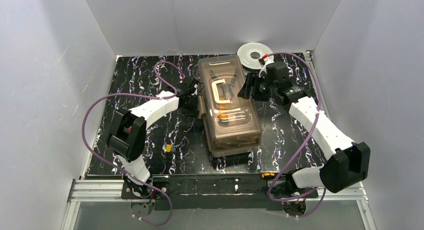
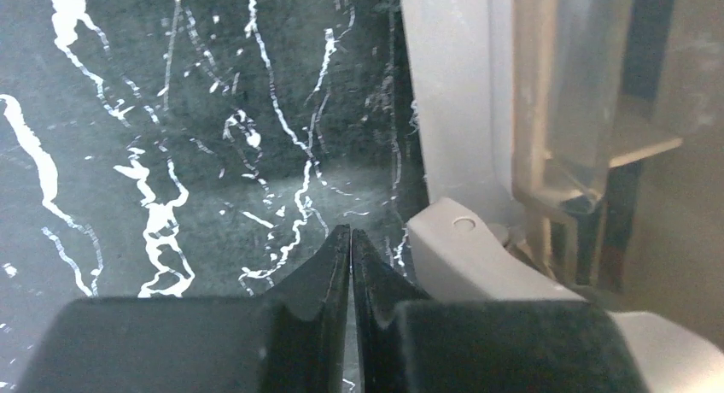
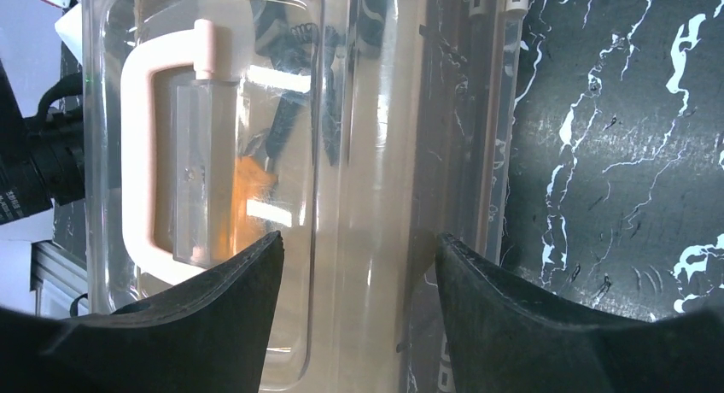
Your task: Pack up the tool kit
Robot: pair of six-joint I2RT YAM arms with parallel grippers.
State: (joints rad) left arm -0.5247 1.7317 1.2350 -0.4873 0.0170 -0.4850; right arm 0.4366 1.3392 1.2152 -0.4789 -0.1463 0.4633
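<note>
Left wrist view: left gripper [image 2: 351, 235] pinched together, empty, beside the toolbox [image 1: 232, 130]; right gripper [image 3: 359, 243] spread wide over its lid [image 3: 350, 111].

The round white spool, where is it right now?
In the top view the round white spool lies at the far edge of the table, right of the middle, just behind the far right corner of the toolbox and near the right gripper.

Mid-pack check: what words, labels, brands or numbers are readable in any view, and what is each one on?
Nothing can be read.
White print on the black part at the left edge of the right wrist view: too blurred to read.
Small yellow piece in the top view: too small to tell any marking.
Toolbox lid and cream handle: no label seen.
</note>
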